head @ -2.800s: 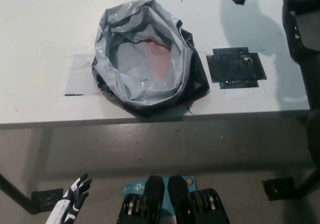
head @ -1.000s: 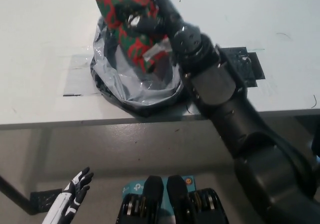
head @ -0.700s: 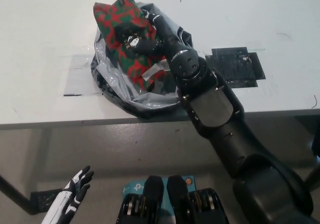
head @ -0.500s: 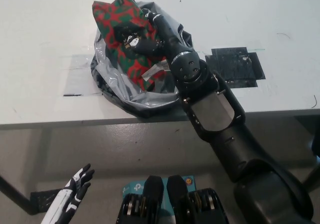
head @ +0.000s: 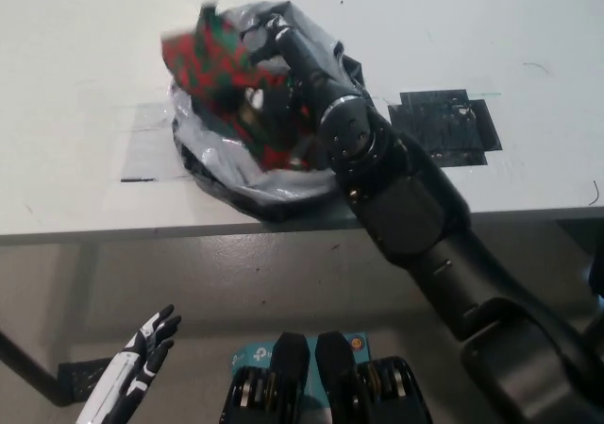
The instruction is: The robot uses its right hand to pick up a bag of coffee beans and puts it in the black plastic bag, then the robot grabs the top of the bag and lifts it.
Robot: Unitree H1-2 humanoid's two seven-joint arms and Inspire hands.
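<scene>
Lowered further into the black plastic bag (head: 250, 174), the coffee bag (head: 212, 65) is being released by the right hand (head: 274, 51), its long axis tilted up-left; the left hand (head: 146, 348) is held with fingers spread.

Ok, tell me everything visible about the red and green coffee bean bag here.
The red-and-green patterned coffee bean bag looks soft and crumpled, motion-blurred in this picture. It sits tilted, lower part inside the open grey-lined black plastic bag on the white table, top sticking out toward the far left rim. The black right robot hand is against its right side; it is letting go of the bag.
</scene>
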